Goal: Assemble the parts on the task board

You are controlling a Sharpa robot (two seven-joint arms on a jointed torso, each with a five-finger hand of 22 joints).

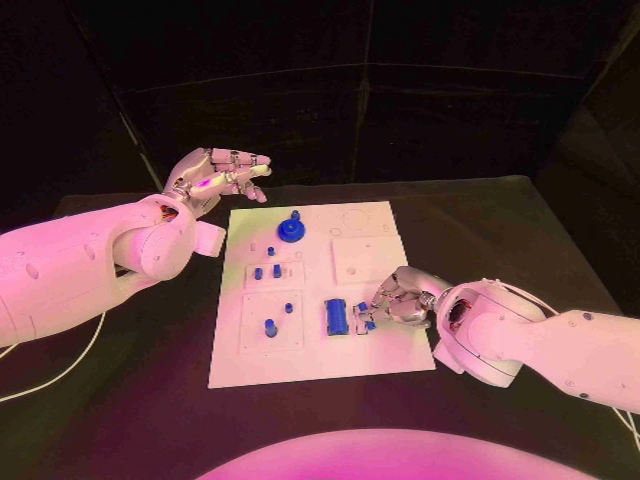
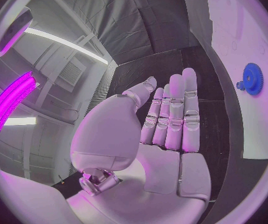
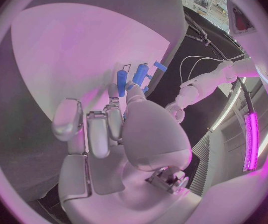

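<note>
My right hand (image 1: 401, 299) is down on the near right part of the task board (image 1: 320, 365), fingers curled in over a small blue part (image 1: 366, 322). Whether I'm pinching it or just touching it, I cannot tell. Just beside my fingertips lies a thicker blue cylinder (image 1: 335, 316), lying flat. From the wrist I see blue pegs (image 3: 122, 80) just past my fingers (image 3: 98, 132). My left hand (image 1: 219, 178) hangs above the table beyond the board's far left corner, fingers straight and close together in the wrist view, holding nothing. Out on the far part sits a blue gear (image 1: 291, 232), toothed rim plain from my left wrist. These pieces look light, hard, smooth plastic, likely slippery. I'd take the cylinders across the middle and the gear by its rim. The board is matte white and flat, with shallow recesses.
</note>
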